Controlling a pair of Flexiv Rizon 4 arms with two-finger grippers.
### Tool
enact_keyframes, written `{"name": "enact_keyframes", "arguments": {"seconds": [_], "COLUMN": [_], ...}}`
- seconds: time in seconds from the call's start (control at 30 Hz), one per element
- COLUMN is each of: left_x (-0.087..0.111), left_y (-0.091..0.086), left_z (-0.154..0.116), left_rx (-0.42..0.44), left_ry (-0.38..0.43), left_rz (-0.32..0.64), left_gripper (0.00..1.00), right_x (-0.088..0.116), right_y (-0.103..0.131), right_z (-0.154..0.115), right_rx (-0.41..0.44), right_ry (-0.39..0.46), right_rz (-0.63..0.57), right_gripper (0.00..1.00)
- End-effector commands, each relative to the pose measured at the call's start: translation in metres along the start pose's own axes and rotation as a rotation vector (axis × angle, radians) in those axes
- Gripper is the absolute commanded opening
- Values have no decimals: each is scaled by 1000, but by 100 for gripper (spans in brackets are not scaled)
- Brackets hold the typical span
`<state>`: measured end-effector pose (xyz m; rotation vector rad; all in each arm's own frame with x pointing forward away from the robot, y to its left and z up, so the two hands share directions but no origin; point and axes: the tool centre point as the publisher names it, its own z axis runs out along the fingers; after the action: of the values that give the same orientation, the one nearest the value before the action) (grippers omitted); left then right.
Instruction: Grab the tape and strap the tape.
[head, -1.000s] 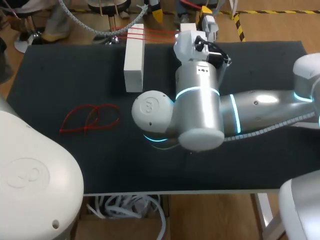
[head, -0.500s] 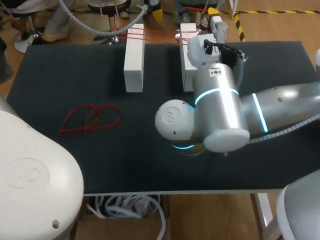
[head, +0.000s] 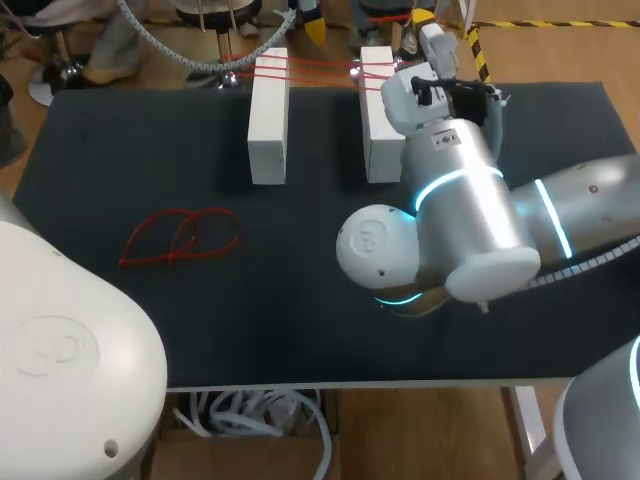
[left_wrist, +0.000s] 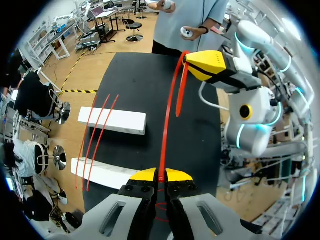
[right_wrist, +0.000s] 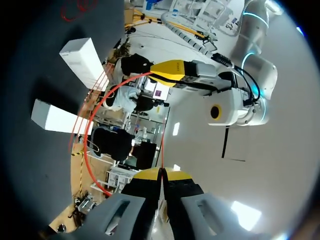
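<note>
The right arm (head: 470, 215) lies over the black table (head: 120, 150) beside the white blocks (head: 268, 115). Past the blocks' far ends a red tape (left_wrist: 167, 115) stretches between the left gripper (left_wrist: 160, 175) and the right gripper (right_wrist: 161, 174). Each is apparently pinching one end. Loose red loops (head: 180, 238) lie nearer than the blocks.

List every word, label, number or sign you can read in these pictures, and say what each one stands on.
No text can be read here.
The small dark label on the right arm: too small to read.
The embossed mark on its round joint cap: too blurred to read.
The white blocks and the red tape: no print visible.
</note>
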<state>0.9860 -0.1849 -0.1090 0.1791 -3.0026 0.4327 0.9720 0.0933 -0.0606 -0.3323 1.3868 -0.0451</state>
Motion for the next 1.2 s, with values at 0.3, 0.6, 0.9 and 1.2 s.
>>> {"name": "enact_keyframes", "arguments": {"seconds": [0.3, 0.6, 0.9, 1.2], "left_x": [0, 0, 0, 0], "left_y": [0, 0, 0, 0], "left_z": [-1, -1, -1, -1], "left_rx": [-3, -3, -3, -3], "left_ry": [1, 1, 1, 1], "left_rz": [0, 0, 0, 0], "left_gripper": [0, 0, 0, 0], "right_x": [-10, -17, -15, -11], "right_y": [14, 23, 30, 42], "right_z": [2, 7, 19, 19], "right_rx": [-184, -154, -106, -88], "right_ry": [67, 89, 87, 95], "right_rz": [-48, -61, -83, -105], "right_gripper": [0, 0, 0, 0]}}
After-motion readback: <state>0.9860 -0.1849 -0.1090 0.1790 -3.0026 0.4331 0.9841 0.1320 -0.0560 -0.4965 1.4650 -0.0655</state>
